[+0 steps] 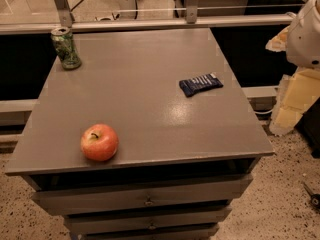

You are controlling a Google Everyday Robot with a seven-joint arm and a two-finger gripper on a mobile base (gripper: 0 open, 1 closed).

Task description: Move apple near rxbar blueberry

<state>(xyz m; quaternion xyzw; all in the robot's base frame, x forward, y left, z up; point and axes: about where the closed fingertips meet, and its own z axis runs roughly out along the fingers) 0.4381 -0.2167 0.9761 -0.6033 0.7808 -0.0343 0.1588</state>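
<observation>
The apple (99, 142) is round and red with yellowish patches and a short dark stem. It sits near the front left corner of the grey cabinet top (135, 84). The rxbar blueberry (200, 84), a flat dark navy bar with white stripes, lies toward the right side of the top, well apart from the apple. My gripper is open at the right edge. A white rounded part of my arm (306, 34) shows at the upper right edge, beyond the cabinet.
A green drink can (65, 48) stands upright at the back left corner. The cabinet has drawers (148, 200) below its front edge. A metal rail (150, 24) runs behind it. My yellowish gripper fingers are in the air to the right.
</observation>
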